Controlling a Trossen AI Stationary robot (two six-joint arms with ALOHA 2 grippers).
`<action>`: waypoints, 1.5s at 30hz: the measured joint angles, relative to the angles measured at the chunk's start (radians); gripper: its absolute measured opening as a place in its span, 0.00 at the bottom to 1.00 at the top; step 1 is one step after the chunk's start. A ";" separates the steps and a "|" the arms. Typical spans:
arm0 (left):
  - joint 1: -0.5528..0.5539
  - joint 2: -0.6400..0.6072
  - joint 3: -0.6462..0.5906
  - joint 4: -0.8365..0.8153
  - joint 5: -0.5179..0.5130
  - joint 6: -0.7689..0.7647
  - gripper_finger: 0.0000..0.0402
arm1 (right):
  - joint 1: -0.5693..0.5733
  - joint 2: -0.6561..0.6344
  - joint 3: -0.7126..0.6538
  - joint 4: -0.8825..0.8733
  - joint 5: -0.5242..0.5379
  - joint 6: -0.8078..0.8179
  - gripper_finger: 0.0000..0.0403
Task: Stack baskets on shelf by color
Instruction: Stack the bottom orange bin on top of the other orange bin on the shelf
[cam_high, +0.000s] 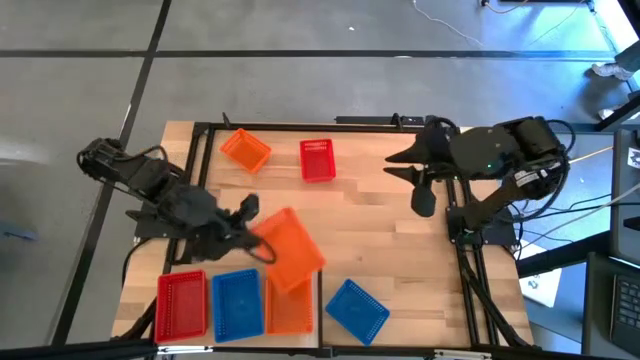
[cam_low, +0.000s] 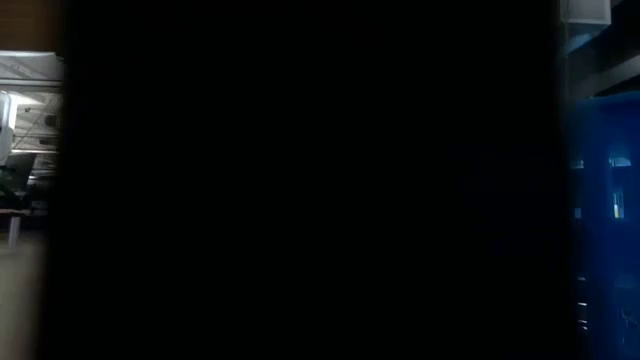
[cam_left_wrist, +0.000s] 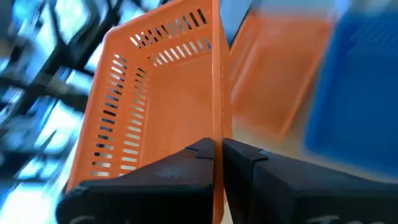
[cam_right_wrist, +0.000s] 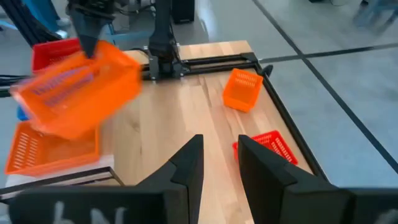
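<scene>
My left gripper (cam_high: 262, 240) is shut on an orange basket (cam_high: 292, 250), which it holds tilted in the air above the near-left of the table. Below it, a red basket (cam_high: 182, 303), a blue basket (cam_high: 237, 303) and an orange basket (cam_high: 290, 312) stand side by side on the pale shelf (cam_right_wrist: 62, 175). Another blue basket (cam_high: 357, 310) lies on the table near the front edge. An orange basket (cam_high: 245, 150) and a red basket (cam_high: 317, 160) sit near the far edge. My right gripper (cam_high: 392, 165) hovers open at the far right, holding nothing. My left gripper pinches one side wall of the orange basket at its rim (cam_left_wrist: 217, 134), one finger (cam_left_wrist: 186, 163) inside the basket and the other outside. The fingers come slanting down from the table's left. The basket is lifted clear and tilted.
The black table frame (cam_high: 330, 122) runs along the far edge and both sides. Bare wood lies in the middle of the table and toward its right edge. Something dark blocks the low view.
</scene>
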 joint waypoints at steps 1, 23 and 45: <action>-0.010 -0.005 0.000 0.004 0.043 -0.017 0.00 | 0.000 -0.002 0.000 0.000 0.000 0.000 0.25; -0.013 0.186 0.000 0.046 0.354 0.106 0.00 | -0.001 0.010 0.000 0.006 -0.045 -0.001 0.25; 0.051 0.250 0.000 0.062 0.387 0.084 0.00 | 0.000 0.010 0.000 0.005 -0.271 -0.034 0.25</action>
